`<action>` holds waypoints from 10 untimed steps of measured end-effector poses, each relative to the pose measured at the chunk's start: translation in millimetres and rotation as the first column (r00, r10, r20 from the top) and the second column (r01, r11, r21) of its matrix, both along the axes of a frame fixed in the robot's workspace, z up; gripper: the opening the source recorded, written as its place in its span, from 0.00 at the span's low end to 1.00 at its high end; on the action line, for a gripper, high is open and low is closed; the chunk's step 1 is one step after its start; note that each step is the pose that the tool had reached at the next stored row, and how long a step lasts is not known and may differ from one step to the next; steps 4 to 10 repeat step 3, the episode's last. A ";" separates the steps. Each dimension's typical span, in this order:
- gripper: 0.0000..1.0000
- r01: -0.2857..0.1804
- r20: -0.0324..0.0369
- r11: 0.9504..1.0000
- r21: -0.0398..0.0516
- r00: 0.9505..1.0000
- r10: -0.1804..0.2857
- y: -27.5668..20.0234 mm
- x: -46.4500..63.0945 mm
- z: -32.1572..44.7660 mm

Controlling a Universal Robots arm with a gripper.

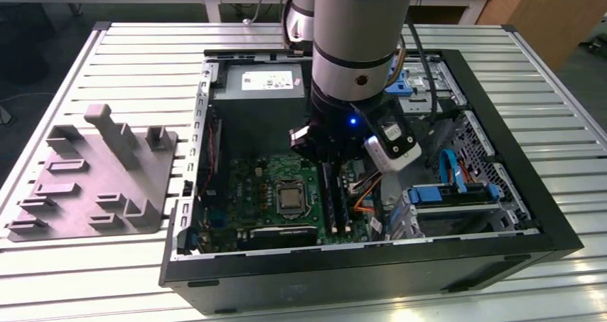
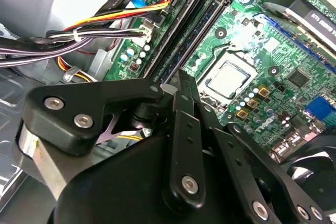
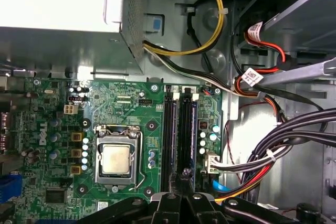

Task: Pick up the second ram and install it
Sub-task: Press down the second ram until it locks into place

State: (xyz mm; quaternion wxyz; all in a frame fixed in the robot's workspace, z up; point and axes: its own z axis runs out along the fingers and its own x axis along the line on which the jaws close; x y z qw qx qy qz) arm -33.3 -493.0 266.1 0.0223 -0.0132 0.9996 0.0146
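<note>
A: Where is the gripper [image 1: 328, 158] seen?
B: It is lowered inside the computer case [image 1: 531, 201], directly over the motherboard [image 3: 131, 124], beside the processor socket [image 3: 116, 159].
A: And the second ram [image 3: 185, 135]?
B: It is seen standing in the black slot farther from the socket, under the fingertips [image 3: 185, 174].
A: How far is the gripper spread?
B: The fingers are drawn together; whether the stick is actually pinched cannot be told.

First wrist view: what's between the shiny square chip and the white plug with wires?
Two black slots lie side by side between the chip and the white plug, in the first wrist view.
</note>
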 end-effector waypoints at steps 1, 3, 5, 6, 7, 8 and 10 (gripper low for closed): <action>0.10 0.000 0.000 1.000 0.000 1.000 0.000 0.0 0.0 0.0; 0.10 0.000 0.000 1.000 0.000 1.000 0.000 0.0 0.0 0.0; 0.10 0.000 0.000 1.000 0.000 1.000 0.000 0.0 0.0 0.0; 0.10 0.000 0.000 1.000 0.000 1.000 0.000 0.0 0.0 0.0; 0.10 0.000 0.000 1.000 0.000 1.000 0.000 0.0 0.0 0.0; 0.10 0.000 0.000 1.000 0.000 1.000 0.000 0.0 0.0 0.0; 0.10 0.000 0.000 1.000 0.000 1.000 0.000 0.0 0.0 0.0</action>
